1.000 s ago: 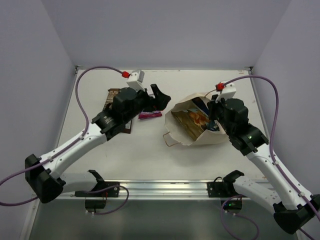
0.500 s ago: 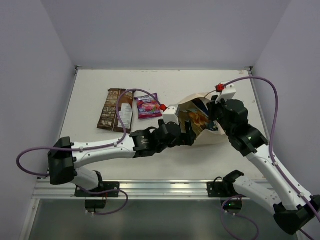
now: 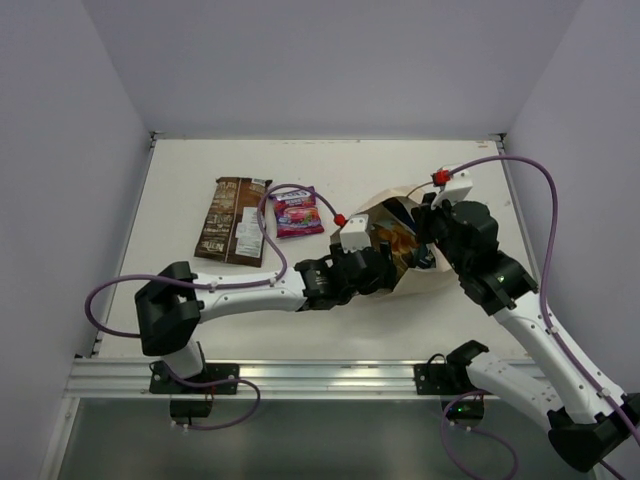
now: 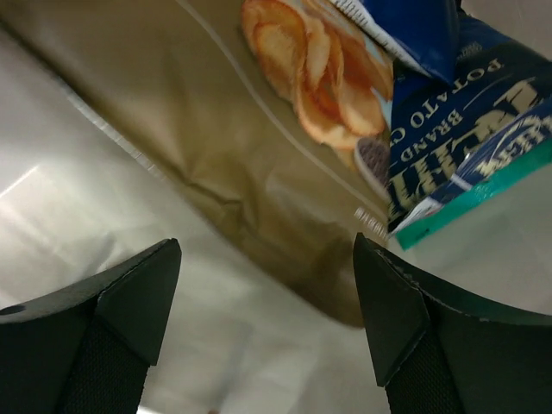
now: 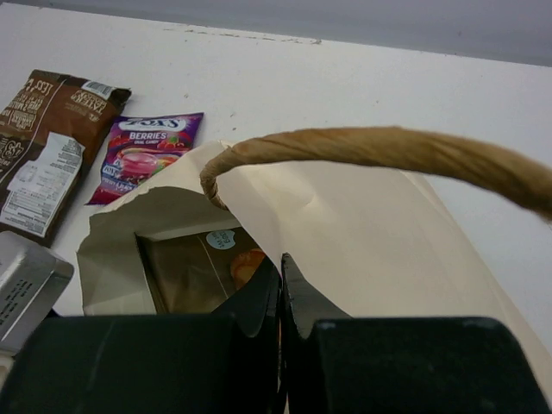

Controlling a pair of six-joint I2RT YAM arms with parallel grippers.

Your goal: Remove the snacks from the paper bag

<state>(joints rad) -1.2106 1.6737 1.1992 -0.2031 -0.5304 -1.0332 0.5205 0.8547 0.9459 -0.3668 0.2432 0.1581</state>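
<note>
The paper bag [image 3: 432, 272] lies on its side with its mouth facing left. My right gripper [image 3: 427, 226] is shut on the bag's upper wall [image 5: 345, 233], just under a cord handle [image 5: 371, 148]. My left gripper [image 3: 384, 264] is open and empty inside the bag's mouth. Its fingers [image 4: 129, 293] frame the tan chip bag [image 4: 259, 147], which also shows in the right wrist view [image 5: 203, 267]. Blue-and-white packets [image 4: 457, 112] and a teal-green packet edge [image 4: 483, 194] lie beyond it. The dark brown packet [image 3: 232, 220] and the magenta-purple packet [image 3: 297, 212] lie on the table left of the bag.
The two packets outside the bag [image 5: 43, 147] [image 5: 147, 155] lie side by side at the back left. My left arm [image 3: 250, 292] stretches across the table's middle. Grey walls close in the back and both sides.
My left arm swung from the packets at the back left over to the bag and reached into its mouth. The magenta packet stays flat on the table. My right gripper kept its hold.
</note>
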